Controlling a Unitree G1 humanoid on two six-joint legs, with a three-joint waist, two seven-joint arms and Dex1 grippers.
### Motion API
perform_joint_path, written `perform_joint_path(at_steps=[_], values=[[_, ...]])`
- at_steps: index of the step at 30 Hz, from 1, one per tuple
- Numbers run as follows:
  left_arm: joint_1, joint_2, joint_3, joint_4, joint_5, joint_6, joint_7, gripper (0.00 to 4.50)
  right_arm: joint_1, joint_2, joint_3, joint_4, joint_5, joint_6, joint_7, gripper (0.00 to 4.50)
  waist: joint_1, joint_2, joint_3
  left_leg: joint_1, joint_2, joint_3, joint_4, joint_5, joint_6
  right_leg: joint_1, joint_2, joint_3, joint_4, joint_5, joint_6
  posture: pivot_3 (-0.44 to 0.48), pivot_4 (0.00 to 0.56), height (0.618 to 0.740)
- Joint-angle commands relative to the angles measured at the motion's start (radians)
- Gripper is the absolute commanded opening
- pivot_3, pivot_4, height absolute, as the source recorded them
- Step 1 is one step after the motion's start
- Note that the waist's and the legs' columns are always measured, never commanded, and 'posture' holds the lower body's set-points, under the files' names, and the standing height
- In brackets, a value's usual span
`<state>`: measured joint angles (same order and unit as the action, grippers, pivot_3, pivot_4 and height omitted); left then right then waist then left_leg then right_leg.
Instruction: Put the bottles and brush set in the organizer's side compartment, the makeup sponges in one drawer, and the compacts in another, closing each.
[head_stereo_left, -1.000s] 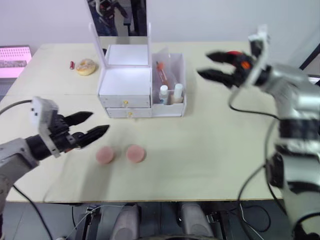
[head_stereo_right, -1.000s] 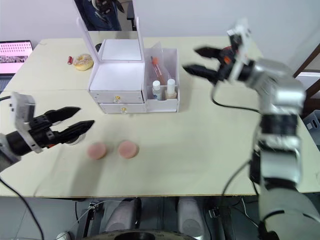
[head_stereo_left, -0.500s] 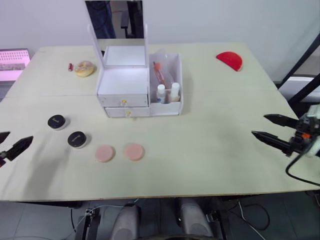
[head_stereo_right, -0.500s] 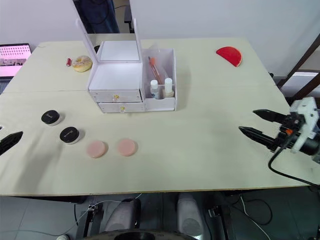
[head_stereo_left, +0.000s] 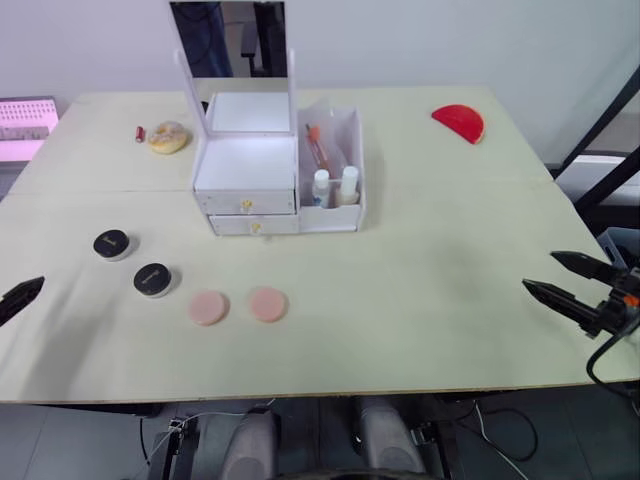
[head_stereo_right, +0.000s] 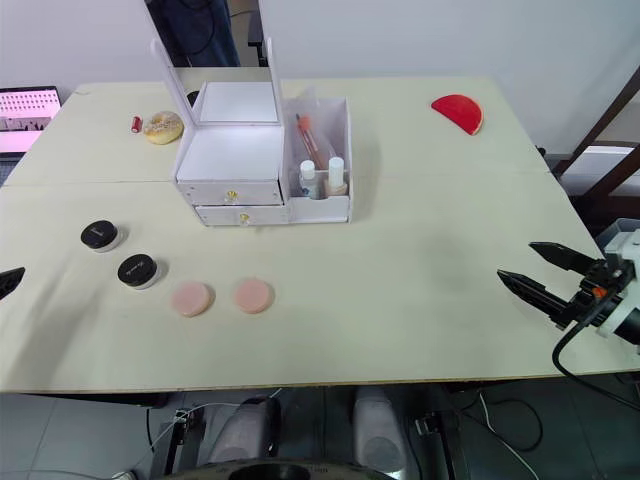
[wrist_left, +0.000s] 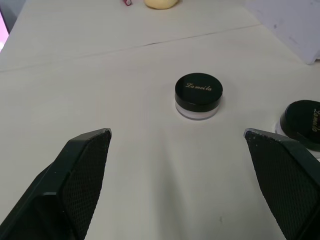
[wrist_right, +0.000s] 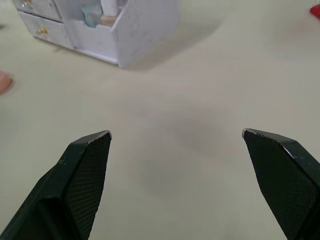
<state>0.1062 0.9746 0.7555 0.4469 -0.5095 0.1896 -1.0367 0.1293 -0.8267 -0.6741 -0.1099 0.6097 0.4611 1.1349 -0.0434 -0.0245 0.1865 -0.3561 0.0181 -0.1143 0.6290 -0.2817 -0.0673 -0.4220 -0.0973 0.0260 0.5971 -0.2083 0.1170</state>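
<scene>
Both grippers, left (wrist_left: 177, 182) and right (head_stereo_right: 545, 270), were wide apart and empty; I judged a drawer (head_stereo_right: 233, 193) of the organizer (head_stereo_right: 250, 150) must open before lifting the sponges (head_stereo_right: 222, 297)

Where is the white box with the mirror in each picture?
Left eye view: the organizer stands at the upper middle, on the far half of the table.
Right eye view: the organizer stands up and left of middle.
Left wrist view: a white corner, perhaps the organizer, at the edge.
Right wrist view: its drawer fronts and bin corner.
Shared landmark: the bottles in its side compartment.
</scene>
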Motion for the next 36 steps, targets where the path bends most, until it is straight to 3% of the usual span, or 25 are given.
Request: perform_joint_path(at_steps=[1,5,10,15,19,23,28,36], values=[[0.022,-0.018,0.013,-0.111,-0.023,0.022,0.004,4.5,-0.03,0.001,0.013,-0.095,0.061,0.031,-0.037,4.46,0.001,0.0,0.0,0.0,0.0,0.0,0.0,0.0,0.0,0.0,0.0,0.0,0.0,0.0,0.0,0.0,0.15,0.739],[0.106,-0.154,-0.032,-0.474,-0.111,0.155,0.095,4.5,-0.11,0.008,0.082,-0.245,0.176,0.146,-0.131,4.46,0.0,0.0,0.0,-0.001,0.0,0.0,0.0,0.0,0.0,0.0,0.0,0.0,0.0,0.001,-0.002,0.0,0.15,0.739],[0.139,-0.395,-0.215,-0.932,-0.194,0.3,0.38,4.5,-0.275,0.004,0.232,-0.316,0.215,0.243,-0.246,4.46,0.011,-0.003,0.0,-0.001,0.0,0.0,0.002,0.0,0.0,0.002,0.0,0.001,-0.001,0.002,-0.002,0.0,0.15,0.739],[0.09,-0.651,-0.486,-1.13,0.0,0.314,0.732,4.5,-0.456,0.033,0.438,-0.341,0.213,0.318,-0.291,4.46,0.03,-0.001,-0.001,0.001,0.0,-0.001,0.004,0.0,0.0,0.006,0.0,0.0,-0.001,0.003,-0.004,0.0,0.15,0.739],[0.032,-0.76,-0.67,-1.153,0.186,0.284,0.892,4.5,-0.555,0.065,0.536,-0.334,0.205,0.346,-0.307,4.46,0.034,-0.002,-0.001,0.001,0.0,-0.002,0.005,0.001,0.0,0.007,0.001,0.0,-0.001,0.004,-0.004,0.0,0.15,0.739],[-0.059,-0.866,-0.812,-1.04,0.357,0.19,1.009,4.5,-0.6,0.068,0.609,-0.304,0.179,0.333,-0.259,4.46,0.038,-0.001,-0.001,0.001,-0.001,-0.003,0.006,0.001,0.0,0.009,0.001,0.0,-0.003,0.004,-0.004,0.0,0.15,0.739],[-0.148,-0.914,-0.837,-0.92,0.44,0.124,1.06,4.5,-0.645,0.07,0.647,-0.289,0.159,0.334,-0.244,4.46,0.032,-0.001,-0.001,0.001,-0.001,-0.003,0.004,0.0,0.0,0.008,0.001,0.0,-0.004,0.004,-0.003,0.0,0.15,0.739],[-0.28,-0.925,-0.807,-0.78,0.448,0.073,1.042,4.5,-0.661,0.112,0.653,-0.305,0.167,0.352,-0.269,4.46,0.033,-0.001,-0.001,0.0,-0.001,-0.003,0.004,0.001,0.0,0.008,0.001,-0.001,-0.003,0.004,-0.003,0.0,0.15,0.739]])
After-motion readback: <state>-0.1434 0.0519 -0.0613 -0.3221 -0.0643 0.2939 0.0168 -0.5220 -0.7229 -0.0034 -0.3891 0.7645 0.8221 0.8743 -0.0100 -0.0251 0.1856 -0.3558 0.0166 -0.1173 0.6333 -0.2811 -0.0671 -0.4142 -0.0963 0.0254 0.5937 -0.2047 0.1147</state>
